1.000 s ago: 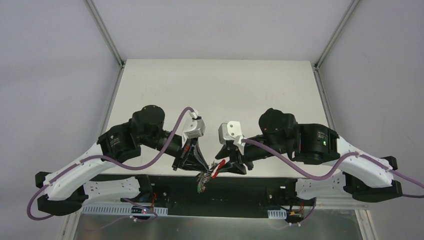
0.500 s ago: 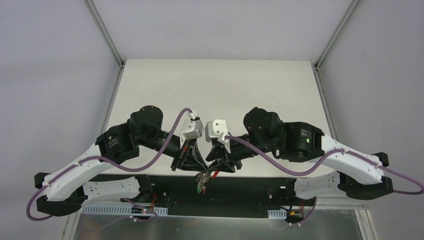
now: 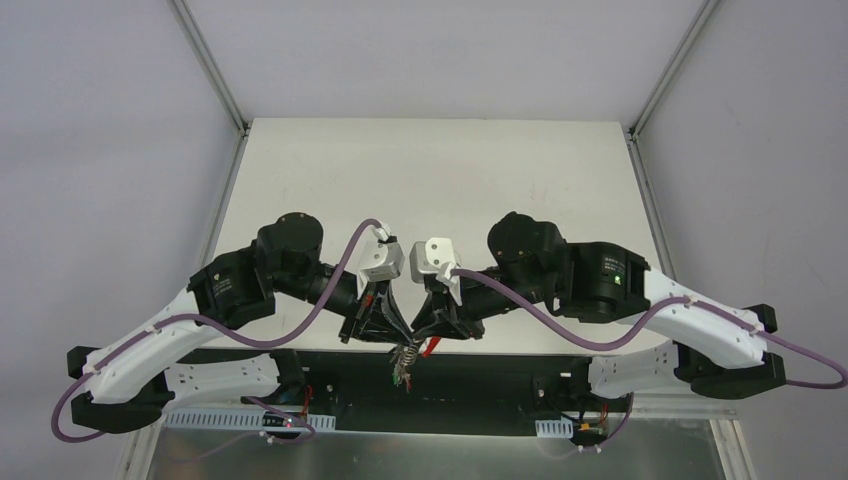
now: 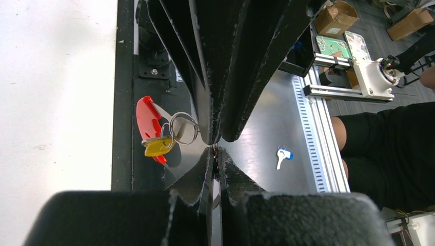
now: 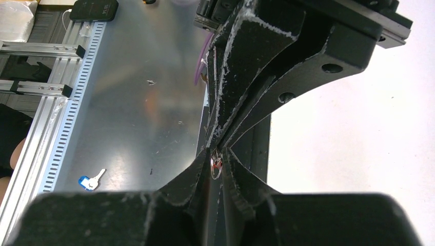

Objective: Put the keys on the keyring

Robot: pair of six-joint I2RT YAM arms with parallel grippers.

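From above, the keyring (image 3: 413, 352) and keys (image 3: 400, 374) form a tiny tangle at 6 o'clock beneath the arms; single keys cannot be told apart. Between the right end effector's (image 5: 216, 163) closed tips only a red-and-metal sliver shows, unidentifiable. The left end effector's (image 4: 216, 151) own view shows the keyring's metal rings and red and yellow tags beside black fingers (image 4: 195, 177). A person's leg (image 4: 379, 154) at 3 o'clock is cropped.

Robotics lab; aluminium rails (image 4: 314, 134); circuit boards (image 4: 332, 46); cardboard boxes (image 4: 333, 15).
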